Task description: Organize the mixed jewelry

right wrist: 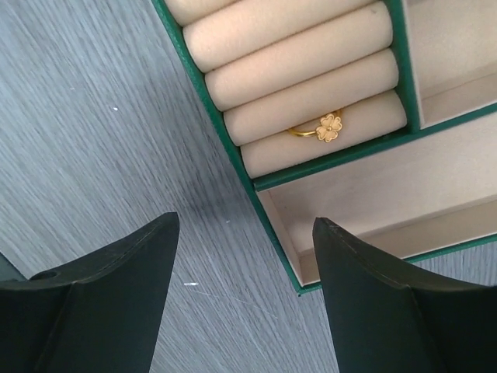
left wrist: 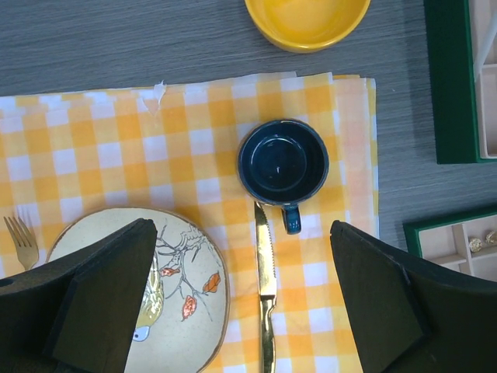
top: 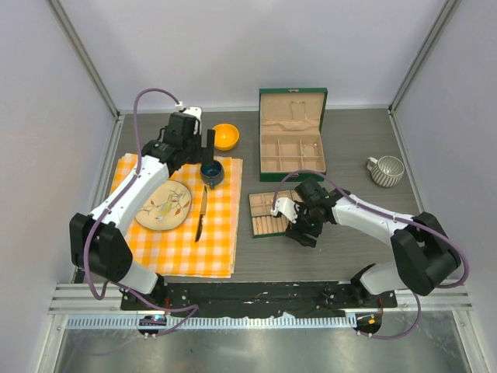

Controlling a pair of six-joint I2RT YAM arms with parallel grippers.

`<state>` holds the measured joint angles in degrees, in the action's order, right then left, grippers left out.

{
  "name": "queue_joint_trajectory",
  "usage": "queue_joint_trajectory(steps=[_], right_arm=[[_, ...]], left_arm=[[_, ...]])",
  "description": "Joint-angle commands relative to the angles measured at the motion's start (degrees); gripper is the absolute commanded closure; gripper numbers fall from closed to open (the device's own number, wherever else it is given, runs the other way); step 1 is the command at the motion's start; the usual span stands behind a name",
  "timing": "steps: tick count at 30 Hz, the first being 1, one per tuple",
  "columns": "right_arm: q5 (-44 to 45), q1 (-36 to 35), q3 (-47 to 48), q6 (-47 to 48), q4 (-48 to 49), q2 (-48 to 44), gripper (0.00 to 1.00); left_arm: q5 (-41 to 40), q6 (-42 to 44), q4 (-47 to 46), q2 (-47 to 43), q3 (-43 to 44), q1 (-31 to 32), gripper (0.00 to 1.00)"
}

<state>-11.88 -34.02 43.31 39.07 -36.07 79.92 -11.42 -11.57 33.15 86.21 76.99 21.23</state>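
While it's paused, seen from above: left gripper [top: 206,146] hangs over the cup [top: 212,172] on the cloth [top: 155,250], far-left desk. Right gripper [top: 297,231] is at the tray's [top: 253,214] near-right corner, mid-desk.

Left wrist: jaws wide, empty, knife [left wrist: 265,272] below. Tiny pieces [left wrist: 481,242] sit in a tray compartment.

Right wrist: jaws wide, empty. Gold flower ring [right wrist: 326,127] is tucked between the last two rolls [right wrist: 311,78].

Orange-and-white checked cloth [left wrist: 93,132]; yellow bowl [left wrist: 307,19]; dark blue cup [left wrist: 283,163]; green box [right wrist: 365,194] lined beige; gold flower ring [right wrist: 328,127]; grey bench [right wrist: 93,116].
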Motion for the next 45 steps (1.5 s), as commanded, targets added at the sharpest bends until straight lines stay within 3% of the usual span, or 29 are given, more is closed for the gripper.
queue_joint_trajectory(steps=[1,16,23,45], right_arm=[[1.86,-0.26,-0.59,1.18,3.73,0.59,0.25],[2.74,-1.58,-3.49,-3.21,10.15,2.43,0.52],[3.09,-1.75,-3.85,-3.3,8.31,3.22,0.74],[-0.07,-3.6,-0.16,-0.49,-6.02,-4.15,0.99]], left_arm=[[1.31,-0.38,-1.5,-2.1,-0.17,-0.58,0.0],[2.89,-1.52,-2.21,-2.98,-1.49,-1.81,0.0],[2.98,-1.61,-2.3,-3.51,-1.84,-2.42,0.0],[3.86,-2.22,-1.86,-3.42,-1.58,-3.65,0.0]])
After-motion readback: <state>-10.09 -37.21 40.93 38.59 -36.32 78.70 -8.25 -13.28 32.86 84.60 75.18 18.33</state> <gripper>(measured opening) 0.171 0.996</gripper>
